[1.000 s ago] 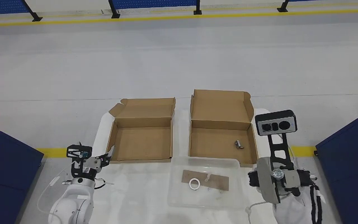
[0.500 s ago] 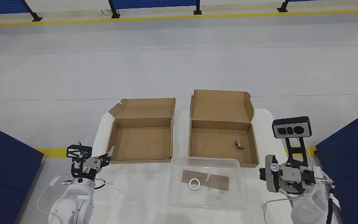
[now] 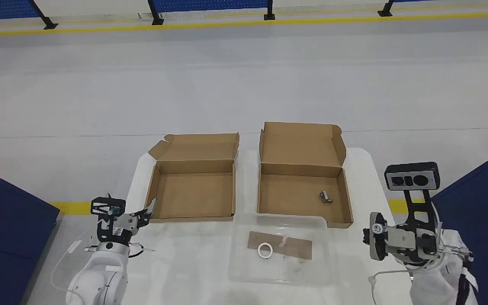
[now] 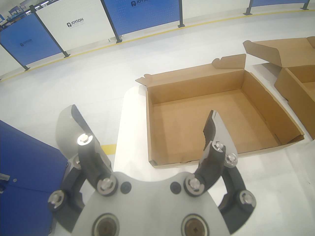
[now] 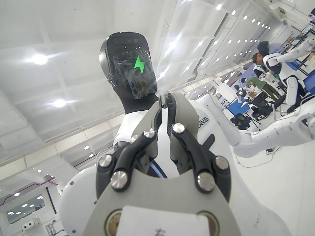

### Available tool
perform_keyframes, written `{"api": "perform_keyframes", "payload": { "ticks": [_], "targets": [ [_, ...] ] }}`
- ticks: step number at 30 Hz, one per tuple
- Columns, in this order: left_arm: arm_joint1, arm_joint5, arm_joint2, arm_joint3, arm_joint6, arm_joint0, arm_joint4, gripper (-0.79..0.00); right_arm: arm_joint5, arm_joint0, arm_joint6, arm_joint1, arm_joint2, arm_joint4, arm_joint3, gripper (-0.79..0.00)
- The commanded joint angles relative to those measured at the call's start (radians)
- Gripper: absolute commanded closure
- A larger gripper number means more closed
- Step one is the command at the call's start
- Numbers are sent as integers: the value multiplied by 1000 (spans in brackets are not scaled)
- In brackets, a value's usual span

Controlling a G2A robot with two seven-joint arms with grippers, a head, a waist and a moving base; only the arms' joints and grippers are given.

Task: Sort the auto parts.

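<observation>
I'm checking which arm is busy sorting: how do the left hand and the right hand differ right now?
The left hand is open and empty; the right hand is shut on a small metal part. The left hand faces the left cardboard box on the table; the right hand is turned upward, away from it. Both have the same two-fingered build.

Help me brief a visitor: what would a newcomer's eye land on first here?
Side by side at the far side of the table, the open cardboard left box is empty and the right box holds one small metal part. In front of them a clear tray holds a white ring. The right gripper, turned upward, is shut on a small threaded part.
</observation>
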Motion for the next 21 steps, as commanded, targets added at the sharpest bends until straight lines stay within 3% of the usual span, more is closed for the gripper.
{"api": "perform_keyframes", "payload": {
  "ticks": [1, 13, 21],
  "targets": [
    [0, 0, 0, 0, 0, 0, 0, -785, 3, 5, -14, 2, 9, -41, -3, 0],
    [0, 0, 0, 0, 0, 0, 0, -785, 67, -31, 57, 36, 141, -509, 24, 0],
    [0, 0, 0, 0, 0, 0, 0, -785, 58, -44, 61, 41, 154, -558, 26, 0]
  ]
}}
